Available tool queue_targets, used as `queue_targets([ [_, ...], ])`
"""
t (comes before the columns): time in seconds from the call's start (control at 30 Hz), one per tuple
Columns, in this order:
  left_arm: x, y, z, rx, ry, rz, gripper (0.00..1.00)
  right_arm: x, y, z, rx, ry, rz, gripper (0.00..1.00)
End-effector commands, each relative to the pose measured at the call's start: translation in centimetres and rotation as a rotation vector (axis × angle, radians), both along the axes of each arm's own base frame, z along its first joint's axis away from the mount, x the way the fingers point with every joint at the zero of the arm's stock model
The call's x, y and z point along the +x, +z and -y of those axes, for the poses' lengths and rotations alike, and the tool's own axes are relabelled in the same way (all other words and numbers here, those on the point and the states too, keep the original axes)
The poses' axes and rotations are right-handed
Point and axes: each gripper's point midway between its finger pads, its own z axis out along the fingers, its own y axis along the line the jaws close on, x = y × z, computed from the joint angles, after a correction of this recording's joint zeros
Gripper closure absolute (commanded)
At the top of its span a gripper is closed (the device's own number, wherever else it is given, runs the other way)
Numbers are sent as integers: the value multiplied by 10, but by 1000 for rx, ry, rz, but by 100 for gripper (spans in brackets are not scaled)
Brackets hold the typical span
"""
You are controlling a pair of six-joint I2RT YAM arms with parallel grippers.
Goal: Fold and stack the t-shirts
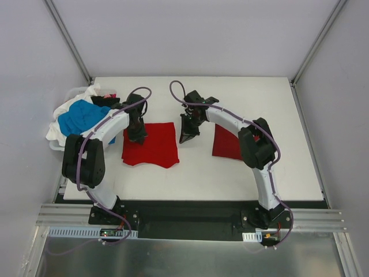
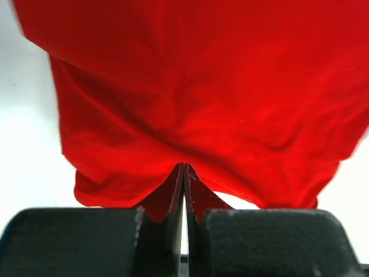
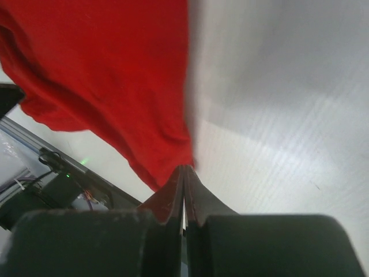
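Red t-shirt (image 1: 153, 145) (image 2: 202, 86) (image 3: 115, 75): lies spread on the desk (image 1: 202, 179) between the two arms, roughly square, with its near edge rumpled.
Left jaws: closed tight above the shirt's left half, with no cloth between the tips.
Right jaws: closed in the air just beside the shirt's right edge, with no cloth nipped.
Folded red t-shirt (image 1: 225, 144): flat on the desk further right, partly under the right arm, apart from the spread one.
Pile of t-shirts (image 1: 78, 115): blue, white, black and red, heaped at the desk's left edge.
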Motion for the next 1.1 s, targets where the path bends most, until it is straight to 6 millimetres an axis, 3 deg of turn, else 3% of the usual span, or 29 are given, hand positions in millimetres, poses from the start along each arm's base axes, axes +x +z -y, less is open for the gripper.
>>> queue_targets([
  [0.0, 5, -23, 0, 4, -1, -24, 100, -14, 27, 24, 8, -9, 35, 99],
  [0.1, 8, -39, -2, 26, -6, -67, 100, -20, 42, 40, 13, -23, 67, 99],
  [0.13, 8, -46, -3, 33, -9, -88, 100, -25, 37, 49, -1, -32, 55, 99],
  [0.3, 14, -56, 8, 16, -25, -117, 100, -34, 54, 66, -1, -54, 93, 99],
  [0.4, 18, -56, 26, -1, -58, -112, 100, -34, 61, 71, 0, -64, 110, 99],
  [0.67, 30, -52, 112, -88, -177, -98, 100, -35, 62, 80, -16, -75, 115, 99],
  [0.8, 35, -52, 134, -87, -219, -92, 100, -40, 59, 89, -30, -81, 112, 99],
  [0.93, 42, -50, 139, -89, -225, -91, 100, -43, 56, 96, -44, -91, 111, 99],
  [1.07, 45, -51, 129, -48, -217, -91, 100, -38, 45, 105, -93, -109, 97, 99],
])
